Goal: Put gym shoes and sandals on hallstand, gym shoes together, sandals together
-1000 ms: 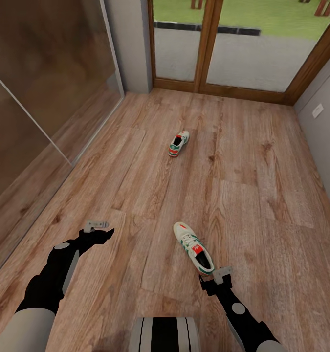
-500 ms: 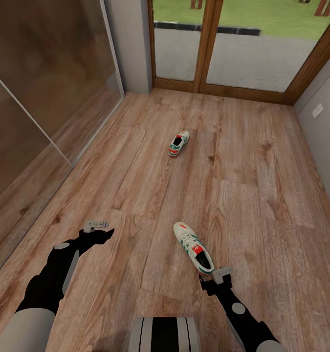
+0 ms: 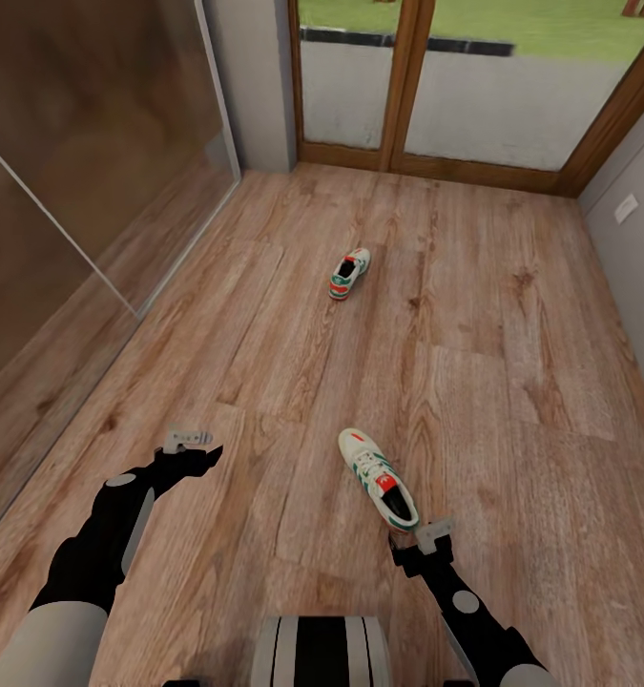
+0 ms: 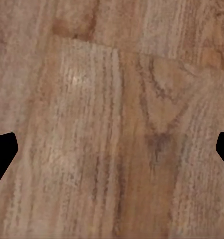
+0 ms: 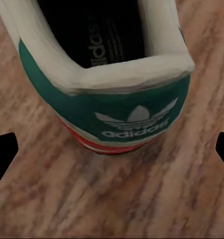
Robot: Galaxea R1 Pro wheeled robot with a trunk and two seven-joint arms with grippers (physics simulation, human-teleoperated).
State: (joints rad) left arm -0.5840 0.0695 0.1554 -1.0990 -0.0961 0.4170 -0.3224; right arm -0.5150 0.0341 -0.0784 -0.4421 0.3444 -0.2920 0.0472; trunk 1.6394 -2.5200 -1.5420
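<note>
Reaching for the nearer gym shoe (image 3: 379,479) is, as we judge it, the step in hand: our right gripper (image 3: 434,534) hangs just behind its heel, and in the right wrist view the green heel tab (image 5: 134,112) and the dark opening sit straight ahead, with the fingers spread wide at either edge. To do this well we should ease forward and down so one finger slips inside the collar and the other outside the heel wall, then close firmly; a shallow pinch may slip off. Our left gripper (image 3: 190,438), also spread and holding nothing, hovers over bare corridor floor (image 4: 112,124). Farther off, the second gym shoe (image 3: 349,274) lies alone on the planks, well apart from the first, before the glass doors (image 3: 474,95).
</note>
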